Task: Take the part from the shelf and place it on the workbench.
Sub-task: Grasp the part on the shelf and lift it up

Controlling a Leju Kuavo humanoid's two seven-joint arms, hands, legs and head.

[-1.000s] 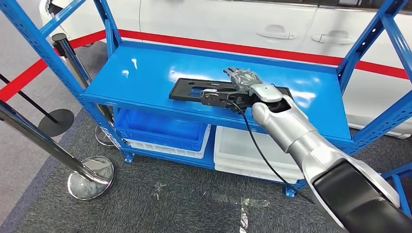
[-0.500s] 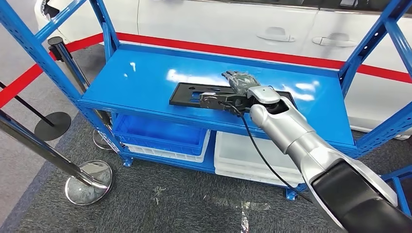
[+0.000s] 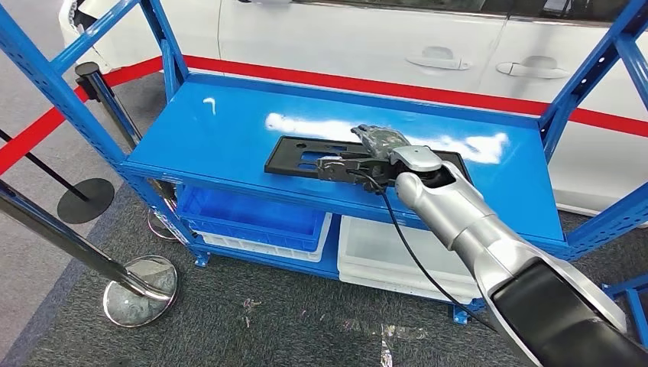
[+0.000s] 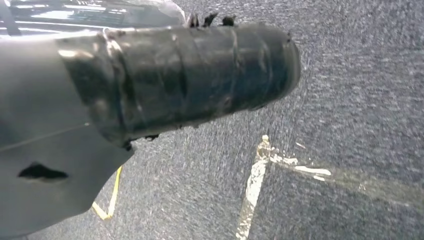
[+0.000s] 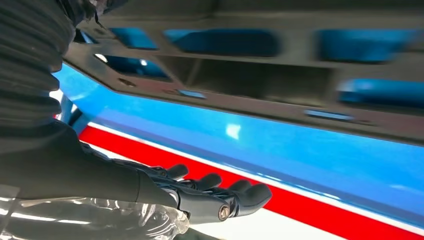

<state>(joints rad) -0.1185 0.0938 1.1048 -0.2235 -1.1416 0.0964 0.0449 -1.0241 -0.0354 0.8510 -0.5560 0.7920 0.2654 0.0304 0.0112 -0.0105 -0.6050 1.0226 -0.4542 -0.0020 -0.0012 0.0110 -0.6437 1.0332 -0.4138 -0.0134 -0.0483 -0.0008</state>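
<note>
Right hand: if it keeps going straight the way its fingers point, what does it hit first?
Probably the blue shelf top: the right hand points forward and down over the black part. Depth unclear.

No readable text, label, brand, number or sign appears in any view. The flat black plastic part [image 3: 306, 156] with cut-out slots, the blue metal shelf [image 3: 221, 138] it lies on, the white car body [image 3: 344, 34] behind, and the blue [image 3: 252, 212] and white plastic bins [image 3: 382, 245] below all carry no legible markings.
</note>
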